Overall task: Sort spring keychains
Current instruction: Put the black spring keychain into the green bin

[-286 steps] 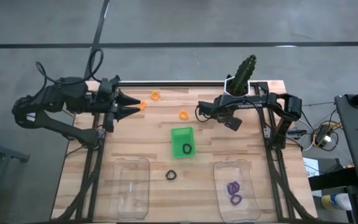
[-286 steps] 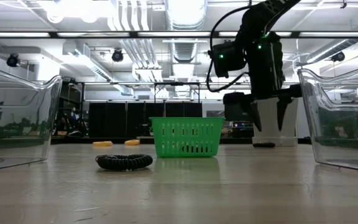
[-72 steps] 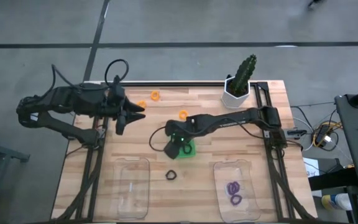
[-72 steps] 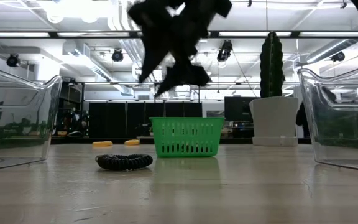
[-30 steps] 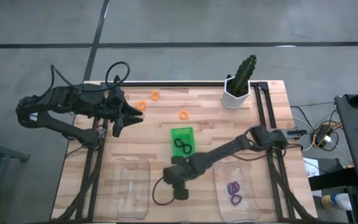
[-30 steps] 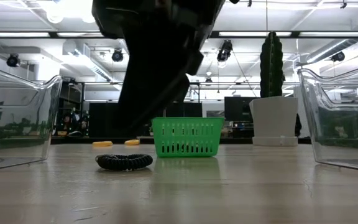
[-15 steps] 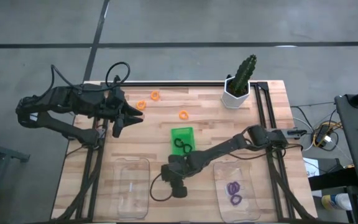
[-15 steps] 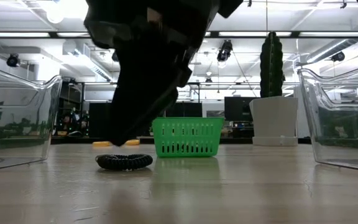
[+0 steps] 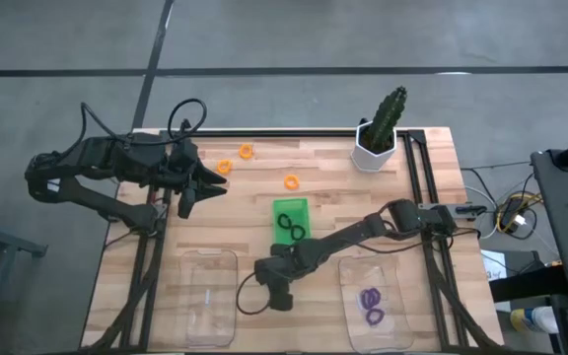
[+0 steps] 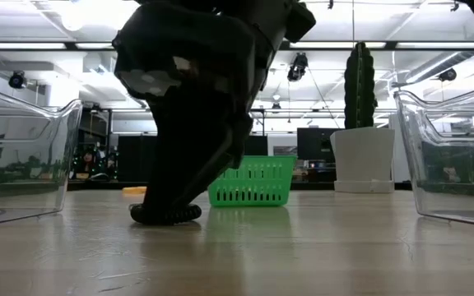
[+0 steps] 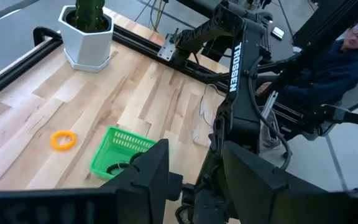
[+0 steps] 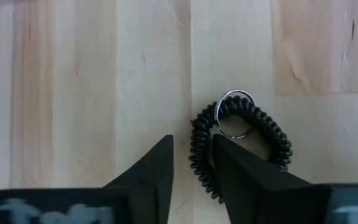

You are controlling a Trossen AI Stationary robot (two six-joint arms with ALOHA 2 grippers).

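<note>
black spring keychain (image 12: 241,146) lies flat on the bare desk (image 9: 235,212) between the two clear containers, its small metal ring showing inside the coil. right hand (image 9: 276,292) is right over it, fingers (image 12: 151,171) parted a little and straddling one side of the coil, not clamped on it; in the low view the hand's dark bulk covers most of the loop (image 10: 167,214). at about 12 o'clock from that loop sits the green basket (image 9: 290,211) with black keychains (image 9: 289,228) inside. further toward 12 o'clock three orange keychains (image 9: 291,181) lie loose on the wood. the clear container (image 9: 375,279) at 3 o'clock holds purple keychains (image 9: 371,299); the one at 9 o'clock (image 9: 210,296) looks bare. left hand (image 9: 208,184) hovers open near the desk's 10 o'clock corner, beside an orange loop (image 9: 224,167). potted cactus (image 9: 381,130) stands at the 1 o'clock corner. person (image 11: 353,46) shows beyond the desk in the left wrist view.
</note>
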